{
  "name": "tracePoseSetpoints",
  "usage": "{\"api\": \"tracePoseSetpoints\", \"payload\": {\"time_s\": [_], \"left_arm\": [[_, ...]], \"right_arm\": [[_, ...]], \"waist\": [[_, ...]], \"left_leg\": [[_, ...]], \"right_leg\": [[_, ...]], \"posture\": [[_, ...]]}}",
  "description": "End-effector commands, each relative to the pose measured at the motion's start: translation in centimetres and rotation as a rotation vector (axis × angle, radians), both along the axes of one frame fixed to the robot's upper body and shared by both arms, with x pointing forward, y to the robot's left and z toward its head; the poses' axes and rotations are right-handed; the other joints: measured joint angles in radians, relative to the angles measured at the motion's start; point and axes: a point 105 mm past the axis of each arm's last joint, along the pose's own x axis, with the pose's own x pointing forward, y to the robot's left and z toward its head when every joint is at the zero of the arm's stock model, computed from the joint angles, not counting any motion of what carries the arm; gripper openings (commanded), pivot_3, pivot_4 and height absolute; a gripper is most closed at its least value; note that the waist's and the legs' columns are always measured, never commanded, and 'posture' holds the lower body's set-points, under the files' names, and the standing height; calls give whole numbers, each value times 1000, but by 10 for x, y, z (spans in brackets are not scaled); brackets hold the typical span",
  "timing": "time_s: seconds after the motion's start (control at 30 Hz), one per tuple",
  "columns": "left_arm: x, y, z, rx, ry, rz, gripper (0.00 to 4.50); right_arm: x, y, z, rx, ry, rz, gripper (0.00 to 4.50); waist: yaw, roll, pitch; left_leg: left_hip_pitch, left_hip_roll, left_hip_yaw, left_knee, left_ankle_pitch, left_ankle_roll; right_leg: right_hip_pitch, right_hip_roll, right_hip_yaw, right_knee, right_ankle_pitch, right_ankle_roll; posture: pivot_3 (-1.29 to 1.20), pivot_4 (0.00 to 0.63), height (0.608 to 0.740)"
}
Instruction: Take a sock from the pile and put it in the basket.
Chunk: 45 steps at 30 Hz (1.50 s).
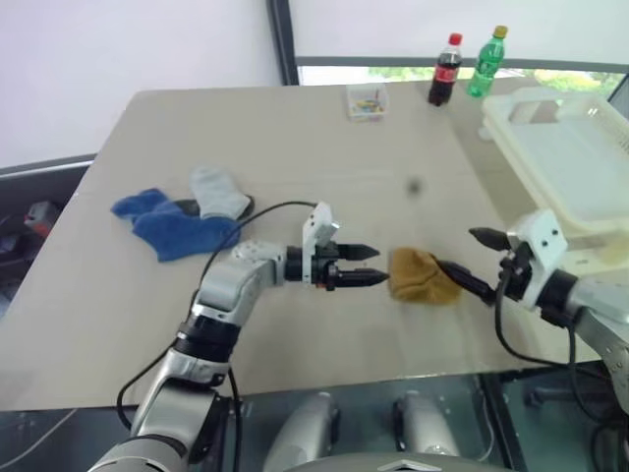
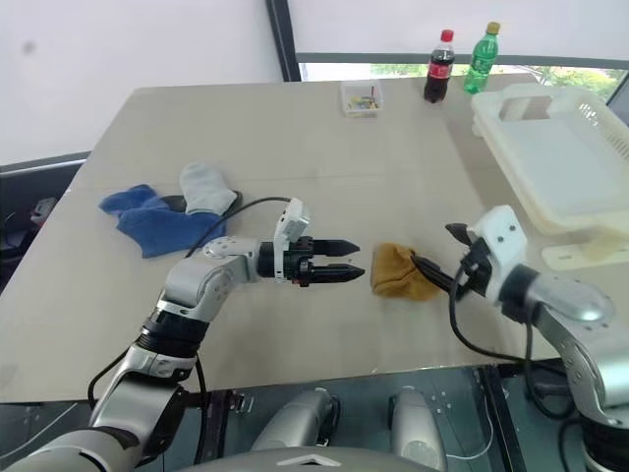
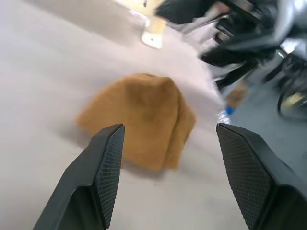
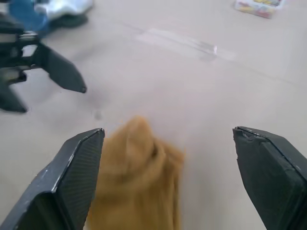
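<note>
A mustard-yellow sock (image 1: 420, 275) lies crumpled on the table (image 1: 295, 147), bunched into a lump with no clear long axis. It sits between the two grippers: the left gripper (image 1: 366, 265) just to its left with fingers spread and empty, the right gripper (image 1: 477, 258) to its right, fingers wide apart, one finger above it. Left of the sock lies the pile (image 1: 182, 216) of blue and grey socks. Beyond the sock to the right stands the white basket (image 1: 570, 157), nothing visible inside; a small clear box (image 1: 367, 100) and two bottles (image 1: 467, 67) stand far behind.
</note>
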Motion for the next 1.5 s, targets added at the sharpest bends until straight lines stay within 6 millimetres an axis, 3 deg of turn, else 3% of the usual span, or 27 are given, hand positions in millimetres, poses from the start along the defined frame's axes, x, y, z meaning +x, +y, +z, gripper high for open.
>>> {"api": "tracePoseSetpoints", "payload": {"time_s": [0.03, 0.13, 0.3, 0.73, 0.83, 1.03, 1.13, 1.23, 1.3, 1.43, 1.5], "left_arm": [[-6, 5, 5, 62, -176, -26, 3282], [-9, 10, 2, 79, -221, 7, 3282], [-14, 14, -2, 93, -257, 46, 3282], [-16, 18, 1, 98, -337, 68, 3282], [-17, 18, 3, 90, -355, 59, 3282], [-20, 13, 10, 70, -378, 38, 3282], [-19, 11, 10, 67, -391, 38, 3282], [-15, 9, 13, 54, -415, 55, 3282], [-11, 6, 17, 34, -430, 76, 3282], [-5, -2, 27, -10, -451, 118, 3282], [-4, -6, 31, -28, -455, 127, 3282]], "right_arm": [[11, 5, -12, 6, 77, -15, 4452], [14, 11, -31, -53, 151, -3, 4452], [8, 3, -61, -184, 244, 2, 4452], [-2, 6, -116, -271, 456, 152, 4452], [-3, 3, -120, -260, 483, 160, 3700], [-1, -5, -114, -186, 471, 104, 1076], [3, -4, -105, -114, 434, 68, 59], [22, -1, -75, 20, 273, -17, 15], [39, -5, -44, 129, 115, -109, 15], [61, -37, 13, 207, -141, -316, 15], [75, -65, 41, 253, -238, -473, 15]], "waist": [[2, 0, 0], [-3, 0, 0], [-2, 1, 0], [-7, -2, -2], [-5, -3, -4], [-2, -6, -7], [0, -6, -7], [-1, -6, -7], [-4, -5, -6], [-4, 2, -1], [-5, 2, -1]], "left_leg": [[-1, 0, -1, 0, 0, 0], [-3, 0, -1, -1, 0, 1], [-11, -1, -1, 0, 0, 1], [-1, 0, -1, 0, -1, 1], [5, 1, -1, -1, -1, 2], [5, 0, -1, 0, -1, 2], [5, 0, -1, 0, -1, 2], [5, 0, -2, 0, -1, 2], [4, 0, -1, 0, -1, 1], [0, -1, 1, 1, 0, 1], [0, -1, 0, -1, 0, 1]], "right_leg": [[0, 0, -1, -1, 0, 0], [-2, 0, -1, -3, 0, 0], [-8, 0, -2, -4, 0, 0], [0, 0, -2, -4, 0, 0], [6, 1, -2, -4, 0, 0], [6, 1, -2, -4, 0, 0], [6, 1, -2, -4, 0, 0], [6, 1, -2, -4, 0, 0], [5, 1, -2, -3, 0, 0], [0, 0, 1, 1, 0, 0], [-2, 1, 1, 1, 0, 0]], "posture": [[0, 150, 740], [0, 150, 740], [0, 150, 740], [0, 150, 740], [0, 150, 740], [0, 150, 740], [0, 150, 740], [0, 150, 740], [0, 150, 740], [0, 150, 740], [0, 150, 740]]}}
